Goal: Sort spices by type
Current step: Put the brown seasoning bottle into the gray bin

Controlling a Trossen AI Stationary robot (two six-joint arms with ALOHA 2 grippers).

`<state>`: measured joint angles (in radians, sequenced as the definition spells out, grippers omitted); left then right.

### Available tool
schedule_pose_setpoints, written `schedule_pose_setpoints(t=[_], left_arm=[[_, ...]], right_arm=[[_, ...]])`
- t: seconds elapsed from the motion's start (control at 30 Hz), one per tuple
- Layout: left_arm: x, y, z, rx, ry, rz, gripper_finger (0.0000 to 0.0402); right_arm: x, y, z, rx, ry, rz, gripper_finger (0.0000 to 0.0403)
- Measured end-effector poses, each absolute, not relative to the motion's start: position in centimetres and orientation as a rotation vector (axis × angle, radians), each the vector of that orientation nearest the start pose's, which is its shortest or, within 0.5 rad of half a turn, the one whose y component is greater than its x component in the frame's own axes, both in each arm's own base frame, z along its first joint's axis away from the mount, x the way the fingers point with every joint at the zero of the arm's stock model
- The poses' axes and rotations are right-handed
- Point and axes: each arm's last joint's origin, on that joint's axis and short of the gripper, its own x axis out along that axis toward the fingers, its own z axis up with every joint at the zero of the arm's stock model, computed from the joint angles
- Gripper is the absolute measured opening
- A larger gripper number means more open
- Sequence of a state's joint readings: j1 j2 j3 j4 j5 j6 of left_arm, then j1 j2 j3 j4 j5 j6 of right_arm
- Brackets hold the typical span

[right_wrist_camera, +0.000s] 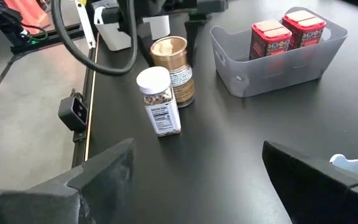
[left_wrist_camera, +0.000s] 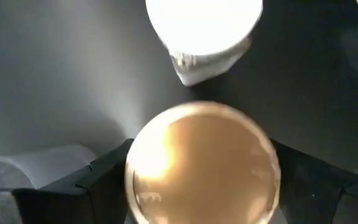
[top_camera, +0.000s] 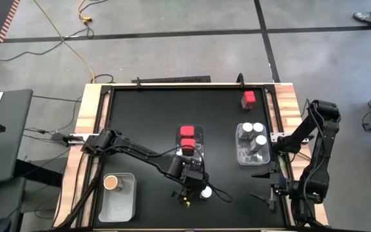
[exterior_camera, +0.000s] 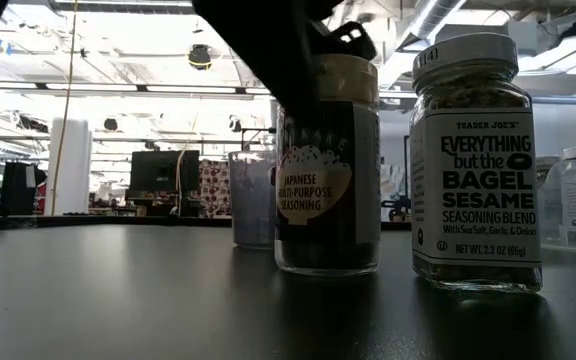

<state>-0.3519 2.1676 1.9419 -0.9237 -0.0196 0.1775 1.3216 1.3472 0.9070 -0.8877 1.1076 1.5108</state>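
A brown jar with a gold round lid stands upright on the black table near its front edge. A white-lidded spice jar stands right beside it. My left gripper is open and points down over the brown jar. Its fingers stand on either side of the lid, and no touch shows. In the high view my left gripper hides that jar, and the white-lidded jar shows beside it. My right gripper waits open at the table's right edge with nothing between its fingers.
A clear bin at mid-table holds red square-topped containers. Another bin to the right holds white-lidded jars. A third bin at the front left holds one brown-topped jar. One red container stands loose at the far right.
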Motion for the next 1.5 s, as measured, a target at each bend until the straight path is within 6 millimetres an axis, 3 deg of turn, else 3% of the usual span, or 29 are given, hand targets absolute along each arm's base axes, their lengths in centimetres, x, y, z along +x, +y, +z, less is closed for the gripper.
schedule_pose_setpoints(t=[0.33, 0.6, 0.9, 1.33, 1.5], left_arm=[[43.5, -16.0, 22.5, 0.36, 1.141, -0.407, 0.0318], [43.7, -16.1, 22.7, 0.356, 1.108, -0.406, 0.0273], [43.6, -16.0, 22.7, 0.316, 1.137, -0.373, 0.0275], [41.7, -15.3, 26.4, -0.029, 1.361, -0.067, 0.0275], [39.9, -15.5, 28.0, 0.005, 1.4, -0.011, 0.0275]], right_arm=[[8.1, 21.5, 23.3, 0.236, 0.435, -0.174, 0.0377], [8.1, 21.4, 23.2, 0.23, 0.436, -0.175, 0.0377], [8.1, 21.3, 23.2, 0.221, 0.437, -0.177, 0.0377], [8.2, 21.3, 23.2, 0.228, 0.435, -0.182, 0.0377], [8.8, 21.1, 23.3, 0.267, 0.427, -0.217, 0.0377]])
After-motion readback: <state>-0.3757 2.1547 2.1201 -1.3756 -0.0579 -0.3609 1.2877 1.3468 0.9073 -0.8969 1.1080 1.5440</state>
